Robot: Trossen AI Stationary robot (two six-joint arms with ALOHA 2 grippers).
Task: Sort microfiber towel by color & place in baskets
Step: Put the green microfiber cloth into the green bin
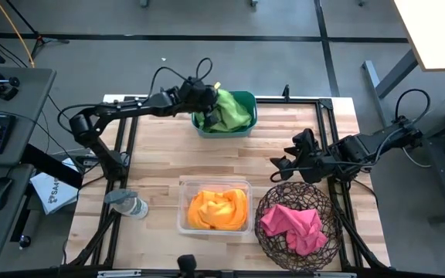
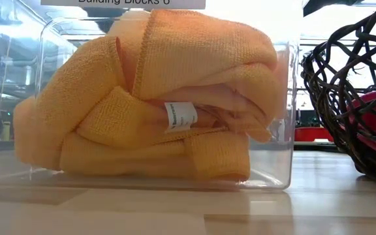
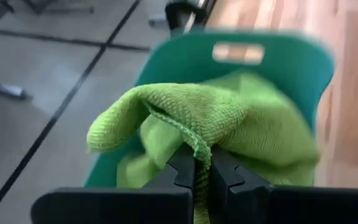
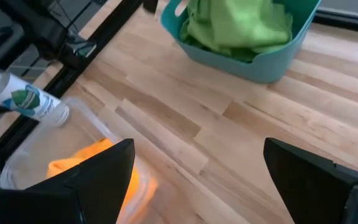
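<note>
Lime green towels fill the teal tub at the table's far edge. My left gripper is over the tub's left side, shut on a green towel. Yellow-orange towels lie heaped in the clear bin, close up in the low view. Hot pink towels lie in the round dark wire basket. My right gripper hangs open above the bare table, just beyond the wire basket, touching nothing. My left gripper pinches a hemmed edge of the green towel between its two fingers, coming from the table's left and slanting down. The towel bulges up past the fingertips and drapes into the teal tub. One layer or several, I cannot tell.
A clear plastic bottle lies on the table's left side near the clear bin, also seen in the right wrist view. Bare wood stretches between the tub and the two near containers. Black frame rails line the table's edges.
</note>
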